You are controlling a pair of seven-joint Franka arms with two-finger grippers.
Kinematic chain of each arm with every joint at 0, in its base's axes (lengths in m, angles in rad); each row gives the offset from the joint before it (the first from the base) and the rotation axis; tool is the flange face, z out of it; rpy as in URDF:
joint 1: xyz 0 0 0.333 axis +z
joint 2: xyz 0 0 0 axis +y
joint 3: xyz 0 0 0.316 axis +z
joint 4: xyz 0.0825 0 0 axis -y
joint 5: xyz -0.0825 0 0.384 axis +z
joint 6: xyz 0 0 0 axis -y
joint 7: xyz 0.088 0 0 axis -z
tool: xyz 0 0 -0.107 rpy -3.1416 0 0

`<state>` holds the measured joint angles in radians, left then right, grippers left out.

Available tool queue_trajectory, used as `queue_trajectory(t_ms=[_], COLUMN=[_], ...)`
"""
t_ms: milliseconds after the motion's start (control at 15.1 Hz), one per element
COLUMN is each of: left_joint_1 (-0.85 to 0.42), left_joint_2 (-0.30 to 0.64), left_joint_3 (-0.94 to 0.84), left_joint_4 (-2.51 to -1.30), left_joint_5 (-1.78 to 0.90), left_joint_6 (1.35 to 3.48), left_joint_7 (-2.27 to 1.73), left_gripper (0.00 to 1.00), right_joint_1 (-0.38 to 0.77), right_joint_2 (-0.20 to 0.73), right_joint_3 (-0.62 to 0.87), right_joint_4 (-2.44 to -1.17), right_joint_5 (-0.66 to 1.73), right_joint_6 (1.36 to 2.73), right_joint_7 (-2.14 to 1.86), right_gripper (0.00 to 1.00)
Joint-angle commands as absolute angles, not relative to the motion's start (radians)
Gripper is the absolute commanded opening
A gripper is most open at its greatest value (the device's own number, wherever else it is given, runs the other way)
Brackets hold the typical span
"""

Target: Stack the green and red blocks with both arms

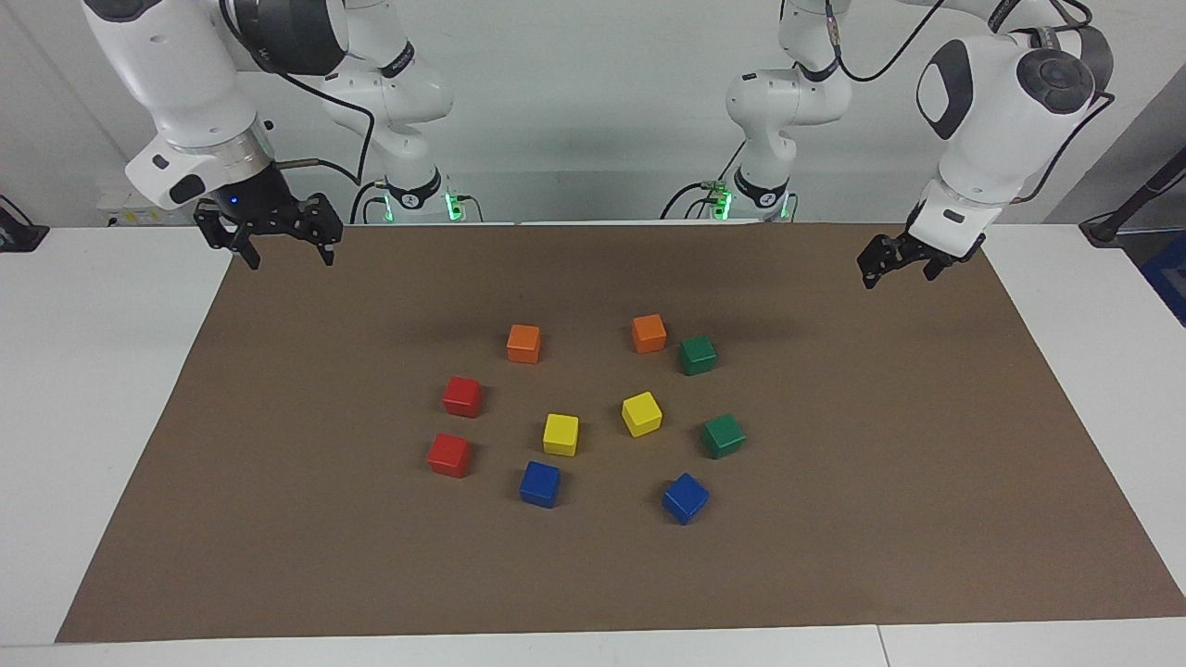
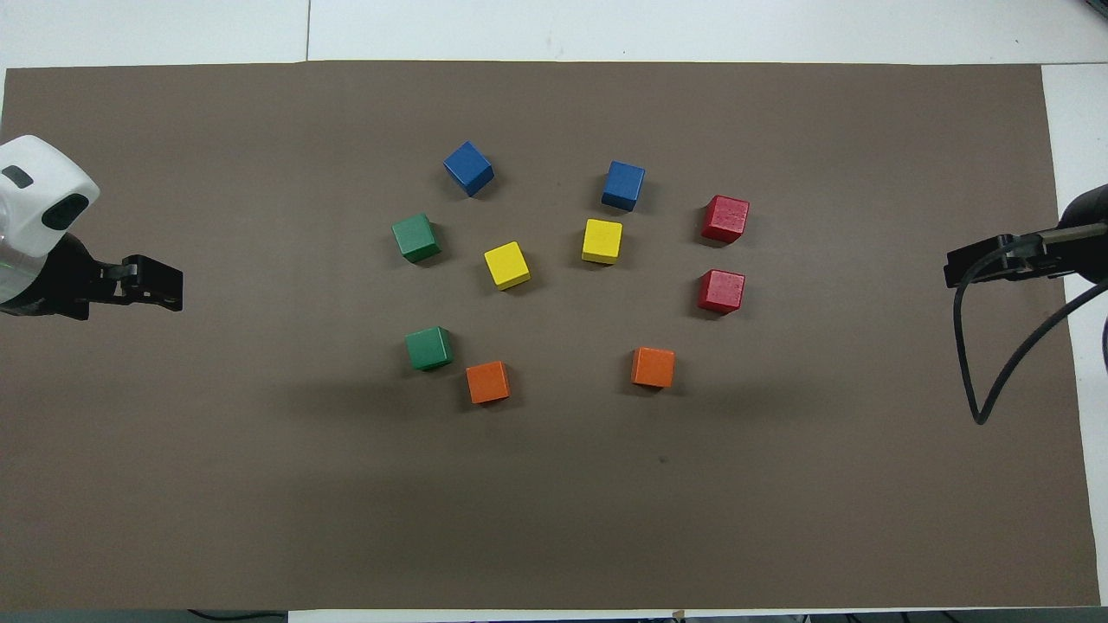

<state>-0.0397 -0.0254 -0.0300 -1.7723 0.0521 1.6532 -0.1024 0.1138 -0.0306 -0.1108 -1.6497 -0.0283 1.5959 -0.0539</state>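
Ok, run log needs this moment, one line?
green blocks, red blocks: none stacked | left gripper: open, over middle of mat's left end | right gripper: open, over middle of mat's right end

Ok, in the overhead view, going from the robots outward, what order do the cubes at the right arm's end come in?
Orange cube → nearer red cube → yellow cube → farther red cube → blue cube.

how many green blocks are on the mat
2, both toward the left arm's end: one green block beside an orange block, the other green block farther from the robots. None hidden.
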Motion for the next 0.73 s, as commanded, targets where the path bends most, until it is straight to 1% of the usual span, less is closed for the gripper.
queue_trajectory(t_ms=[0,198,660], left_joint_1=[-0.038,-0.038,-0.031], left_joint_2=[-0.049,-0.069,-0.069], left_joint_3=[-0.031,-0.022,-0.018], left_joint_4=[-1.781,-1.779,-1.779], left_joint_5=[0.04,0.04,-0.001], left_joint_6=[1.646,1.647,1.658], left_joint_7=[-0.101,-0.091,-0.098], left_gripper=[1.0,1.0,1.0], right_joint_1=[0.107,0.107,0.107], right_joint_2=[-0.055,-0.055,-0.055], right_joint_3=[-0.104,-0.104,-0.104], right_joint_4=[-1.677,-1.677,-1.677], right_joint_5=[-0.031,-0.031,-0.031], right_joint_6=[1.611,1.611,1.608], right_joint_7=[-0.069,-0.071,-0.069], right_gripper=[1.0,1.0,1.0])
